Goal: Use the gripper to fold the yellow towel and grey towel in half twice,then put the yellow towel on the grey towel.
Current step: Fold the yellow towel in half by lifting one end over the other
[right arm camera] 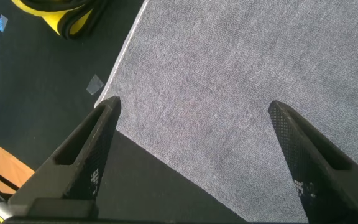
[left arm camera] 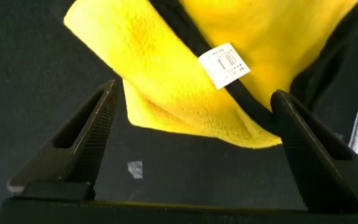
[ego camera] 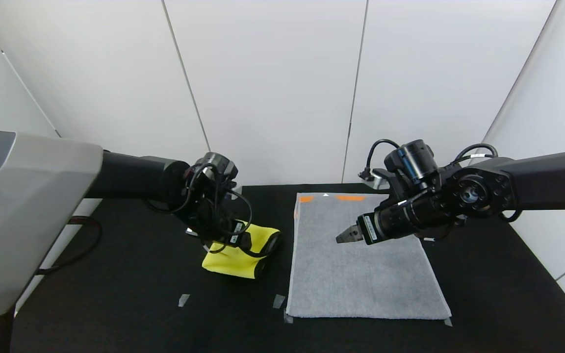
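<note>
The yellow towel (ego camera: pixel 237 256) lies folded in a small bundle on the black table, left of the grey towel. My left gripper (ego camera: pixel 211 245) hovers right over it. In the left wrist view my left gripper (left arm camera: pixel 196 93) is open, with the yellow towel (left arm camera: pixel 166 74) and its white tag (left arm camera: pixel 224 64) just beyond the fingertips and nothing held. The grey towel (ego camera: pixel 363 267) lies flat, its orange band (ego camera: pixel 350 198) at the far end. My right gripper (ego camera: pixel 346 238) hovers above its middle. In the right wrist view my right gripper (right arm camera: pixel 194 107) is open and empty over the grey towel (right arm camera: pixel 241 81).
The black table (ego camera: pixel 115 309) has small tape marks (ego camera: pixel 183 299) in front of the yellow towel and at the grey towel's near corners (ego camera: pixel 278 300). White walls stand close behind. The yellow towel also shows in the right wrist view (right arm camera: pixel 55 12).
</note>
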Controlling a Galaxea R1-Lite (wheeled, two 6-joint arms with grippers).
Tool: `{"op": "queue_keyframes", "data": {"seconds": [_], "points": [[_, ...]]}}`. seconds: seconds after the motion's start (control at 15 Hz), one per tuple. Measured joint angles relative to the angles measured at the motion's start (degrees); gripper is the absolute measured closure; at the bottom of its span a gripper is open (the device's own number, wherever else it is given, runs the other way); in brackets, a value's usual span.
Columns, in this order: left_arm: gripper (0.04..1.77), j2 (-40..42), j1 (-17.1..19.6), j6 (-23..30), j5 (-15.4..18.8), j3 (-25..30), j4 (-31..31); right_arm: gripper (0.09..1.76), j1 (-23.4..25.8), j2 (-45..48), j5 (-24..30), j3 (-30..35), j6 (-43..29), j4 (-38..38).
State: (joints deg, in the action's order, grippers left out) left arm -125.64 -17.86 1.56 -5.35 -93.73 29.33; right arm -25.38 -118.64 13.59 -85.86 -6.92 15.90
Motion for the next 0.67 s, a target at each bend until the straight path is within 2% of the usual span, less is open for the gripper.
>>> {"op": "queue_keyframes", "data": {"seconds": [0.07, 0.27, 0.4, 0.67], "points": [[0.09, -0.5, 0.2, 0.1, 1.1, -0.3, -0.1, 0.14, 0.0, 0.0, 0.0, 0.0, 0.0, 0.0], [0.09, -1.5, 0.7, 0.4, 9.0, -1.3, -0.3, 0.14, 0.0, 0.0, 0.0, 0.0, 0.0, 0.0], [0.09, -2.0, 0.8, 0.5, 13.1, -2.5, -0.4, 0.14, 0.1, 0.0, 0.0, 0.0, 0.0, 0.0], [0.09, -3.2, 0.1, 0.8, 16.8, -4.2, -0.6, 0.14, 0.3, 0.3, 0.0, -0.1, 0.0, 0.0]]}}
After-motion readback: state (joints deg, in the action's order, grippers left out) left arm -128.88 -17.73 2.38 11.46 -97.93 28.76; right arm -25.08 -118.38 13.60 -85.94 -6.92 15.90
